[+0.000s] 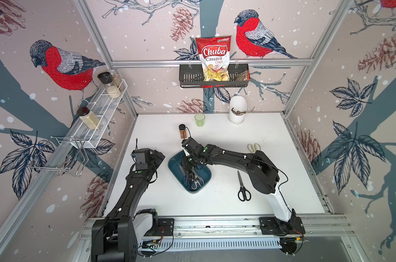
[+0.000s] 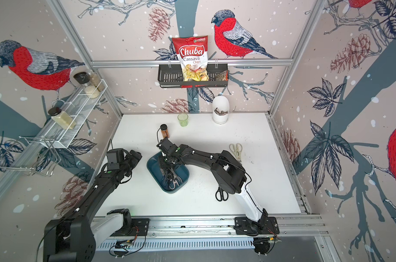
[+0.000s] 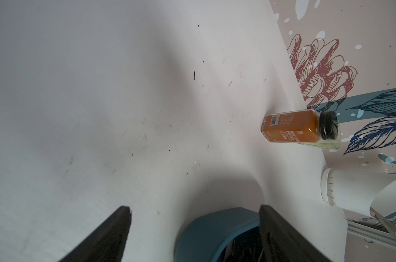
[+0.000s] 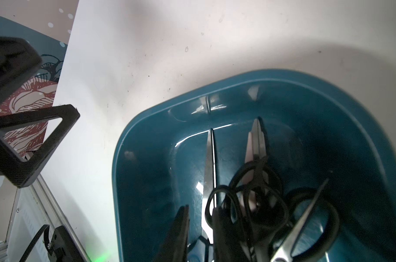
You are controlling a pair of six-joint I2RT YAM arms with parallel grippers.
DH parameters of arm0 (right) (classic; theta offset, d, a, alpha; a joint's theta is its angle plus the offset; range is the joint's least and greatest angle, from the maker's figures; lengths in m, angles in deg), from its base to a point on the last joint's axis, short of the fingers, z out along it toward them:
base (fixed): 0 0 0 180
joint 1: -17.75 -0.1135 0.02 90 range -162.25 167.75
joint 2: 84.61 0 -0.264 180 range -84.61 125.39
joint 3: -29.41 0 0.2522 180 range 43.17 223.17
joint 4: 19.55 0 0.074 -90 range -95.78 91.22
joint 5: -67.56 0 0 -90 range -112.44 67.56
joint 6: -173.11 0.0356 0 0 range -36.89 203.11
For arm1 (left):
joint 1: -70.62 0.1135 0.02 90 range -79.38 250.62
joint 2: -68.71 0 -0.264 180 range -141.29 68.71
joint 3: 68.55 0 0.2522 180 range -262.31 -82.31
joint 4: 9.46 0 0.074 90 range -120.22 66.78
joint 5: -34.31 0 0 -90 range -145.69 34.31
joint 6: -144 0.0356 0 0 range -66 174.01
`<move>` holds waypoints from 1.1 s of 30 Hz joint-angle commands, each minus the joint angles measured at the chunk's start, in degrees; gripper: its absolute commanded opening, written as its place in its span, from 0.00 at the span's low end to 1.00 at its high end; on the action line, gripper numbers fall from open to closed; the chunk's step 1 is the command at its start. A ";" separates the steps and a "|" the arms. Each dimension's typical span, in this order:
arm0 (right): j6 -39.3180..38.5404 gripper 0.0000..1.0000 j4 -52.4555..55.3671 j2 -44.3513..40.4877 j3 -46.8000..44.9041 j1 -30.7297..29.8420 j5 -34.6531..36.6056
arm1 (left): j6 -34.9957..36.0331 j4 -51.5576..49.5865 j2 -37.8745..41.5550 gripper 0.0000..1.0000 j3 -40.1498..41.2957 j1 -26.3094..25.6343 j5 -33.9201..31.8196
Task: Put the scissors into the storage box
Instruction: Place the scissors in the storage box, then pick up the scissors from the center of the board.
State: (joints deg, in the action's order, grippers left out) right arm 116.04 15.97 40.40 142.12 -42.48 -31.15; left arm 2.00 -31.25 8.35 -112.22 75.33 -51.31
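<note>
The dark teal storage box [image 1: 173, 169] [image 2: 151, 169] sits mid-table with several black-handled scissors [image 1: 192, 179] [image 4: 256, 181] piled inside. My right gripper [image 1: 185, 167] [image 4: 200, 207] dips into the box, its jaws a narrow gap apart around a long blade, not pressing on it. My left gripper [image 1: 158, 156] [image 3: 194, 207] hangs open and empty just left of the box [image 3: 206, 229]. Another black-handled pair [image 1: 242, 188] lies on the table to the right. In a top view its blades are hidden by my right arm. Cream-handled shears [image 1: 253, 147] [image 2: 236, 149] lie further back right.
An orange spice jar [image 1: 182, 131] [image 3: 301, 127] stands just behind the box, with a green cup [image 1: 199, 119] and a white holder [image 1: 237, 110] at the back edge. A black wall basket [image 1: 188, 78] holds a chips bag. A white wire rack [image 1: 102, 113] hangs on the left wall.
</note>
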 commanded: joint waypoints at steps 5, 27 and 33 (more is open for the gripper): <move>-0.76 0.37 -1.57 -4.39 -1.96 1.52 2.77 | 1.82 0.74 0.68 0.92 -0.80 0.12 1.45; -0.71 0.42 0.01 -29.97 -32.75 14.17 12.12 | 5.18 0.17 -1.98 0.91 -8.99 -14.77 -1.29; 2.48 0.42 7.80 -37.91 -42.46 10.46 16.16 | 5.79 1.38 -6.91 0.91 -11.01 -22.20 -3.81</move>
State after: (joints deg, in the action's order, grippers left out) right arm 116.26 17.83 4.84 102.34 -30.15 -18.93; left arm 6.56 -31.27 2.84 -122.12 55.20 -52.77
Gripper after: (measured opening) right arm 0.423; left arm 0.908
